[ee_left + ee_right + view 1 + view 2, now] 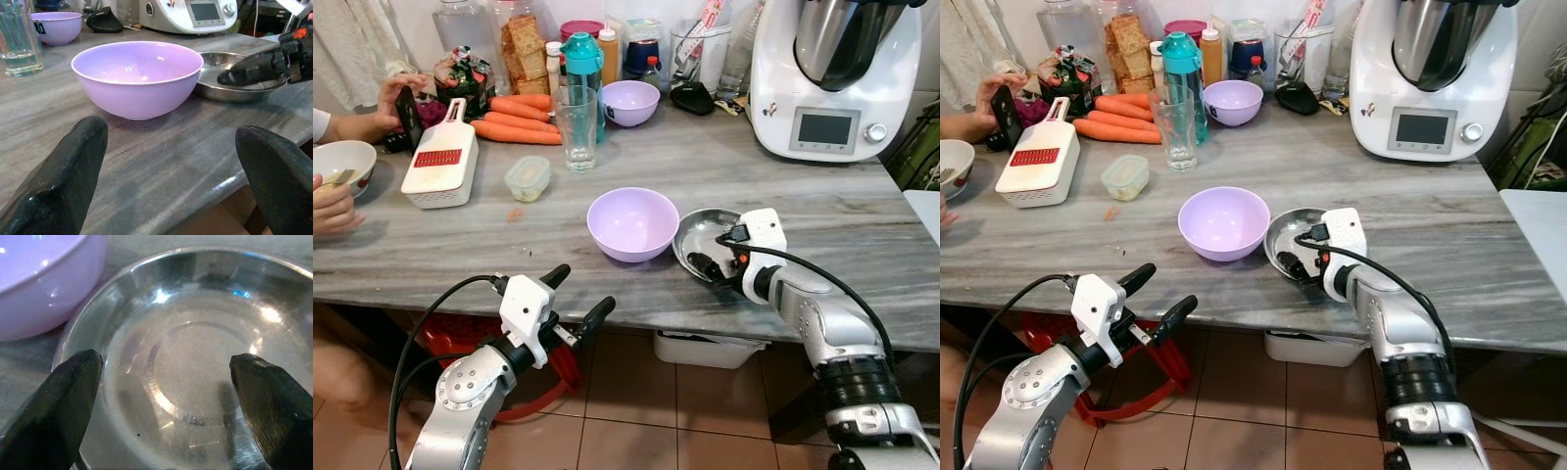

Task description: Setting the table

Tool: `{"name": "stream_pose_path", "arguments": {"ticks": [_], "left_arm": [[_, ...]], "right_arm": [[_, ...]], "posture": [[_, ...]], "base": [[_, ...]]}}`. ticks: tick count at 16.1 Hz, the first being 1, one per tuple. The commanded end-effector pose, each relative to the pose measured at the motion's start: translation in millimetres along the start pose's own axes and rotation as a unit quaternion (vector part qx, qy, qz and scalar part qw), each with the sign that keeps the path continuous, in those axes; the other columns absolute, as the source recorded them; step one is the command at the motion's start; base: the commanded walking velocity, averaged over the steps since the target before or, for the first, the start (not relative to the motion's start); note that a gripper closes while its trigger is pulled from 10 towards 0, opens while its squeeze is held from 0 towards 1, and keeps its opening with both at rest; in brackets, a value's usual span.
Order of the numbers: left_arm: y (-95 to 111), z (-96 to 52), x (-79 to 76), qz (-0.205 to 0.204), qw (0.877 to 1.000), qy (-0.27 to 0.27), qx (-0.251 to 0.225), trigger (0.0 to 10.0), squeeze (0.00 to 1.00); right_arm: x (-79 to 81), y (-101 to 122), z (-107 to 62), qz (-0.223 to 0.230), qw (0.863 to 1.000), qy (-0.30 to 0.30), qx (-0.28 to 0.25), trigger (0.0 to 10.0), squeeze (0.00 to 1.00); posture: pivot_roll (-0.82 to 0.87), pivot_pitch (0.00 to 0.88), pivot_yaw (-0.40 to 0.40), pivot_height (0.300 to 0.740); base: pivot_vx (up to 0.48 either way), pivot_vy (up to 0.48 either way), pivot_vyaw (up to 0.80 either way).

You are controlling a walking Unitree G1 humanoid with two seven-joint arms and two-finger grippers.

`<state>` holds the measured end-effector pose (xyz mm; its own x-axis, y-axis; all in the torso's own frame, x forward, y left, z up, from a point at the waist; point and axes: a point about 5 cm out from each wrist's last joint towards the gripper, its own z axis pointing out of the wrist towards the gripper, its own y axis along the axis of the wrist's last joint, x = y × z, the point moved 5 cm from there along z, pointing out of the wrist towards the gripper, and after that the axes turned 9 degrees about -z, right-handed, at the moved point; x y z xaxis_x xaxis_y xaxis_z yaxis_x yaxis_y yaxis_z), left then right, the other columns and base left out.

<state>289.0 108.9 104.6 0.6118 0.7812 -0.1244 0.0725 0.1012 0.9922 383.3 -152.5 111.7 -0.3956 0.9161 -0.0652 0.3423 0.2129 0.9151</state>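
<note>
A light purple bowl [632, 223] stands empty near the front edge of the grey marble table [822, 211]. Just to its right, a shallow steel plate [701, 233] lies almost touching it. My right gripper [709, 266] hovers low over the near side of the plate, open, with its fingers [63, 401] spread over the plate's shiny inside [195, 357]. My left gripper [585, 289] is open low over the table edge, pointing at the purple bowl [139, 76] with nothing between its fingers [68, 171].
Farther back are a glass [577, 127], a teal bottle [582, 64], a second purple bowl [630, 101], carrots [514, 119], a small lidded tub [528, 178] and a white grater [440, 164]. A white kitchen machine [832, 78] fills the back right. A person's hands [386, 98] and a white bowl [340, 163] are at the left.
</note>
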Motion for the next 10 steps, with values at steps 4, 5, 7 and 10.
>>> {"name": "stream_pose_path", "arguments": {"ticks": [4, 5, 7, 10], "left_arm": [[2, -2.8, 7.1, 0.001, 1.000, 0.016, -0.005, 10.0, 0.00], [4, -2.0, 7.8, 0.000, 1.000, 0.020, -0.013, 10.0, 0.00], [9, 0.1, 9.9, 0.003, 0.999, 0.027, -0.026, 10.0, 0.00], [14, -1.3, 18.7, 0.001, 0.997, 0.060, -0.041, 10.0, 0.00]], "right_arm": [[-10.8, 26, -19.3, 0.002, 0.996, -0.049, -0.073, 10.0, 0.00], [-13.2, 29, -24.9, 0.002, 0.994, -0.069, -0.089, 10.0, 0.00], [-13.2, 38, -37.4, 0.011, 0.987, -0.097, -0.131, 10.0, 0.00], [-11.4, 43, -50.2, -0.003, 0.975, -0.140, -0.172, 10.0, 0.00]], "posture": [[-0.01, 0.059, 0.009, 0.740], [-0.02, 0.057, 0.012, 0.740], [-0.03, 0.053, 0.015, 0.740], [-0.03, 0.049, 0.015, 0.740]], "base": [[0.000, 0.000, 0.00], [0.000, 0.000, 0.00], [0.000, 0.000, 0.00], [0.000, 0.000, 0.00]]}}
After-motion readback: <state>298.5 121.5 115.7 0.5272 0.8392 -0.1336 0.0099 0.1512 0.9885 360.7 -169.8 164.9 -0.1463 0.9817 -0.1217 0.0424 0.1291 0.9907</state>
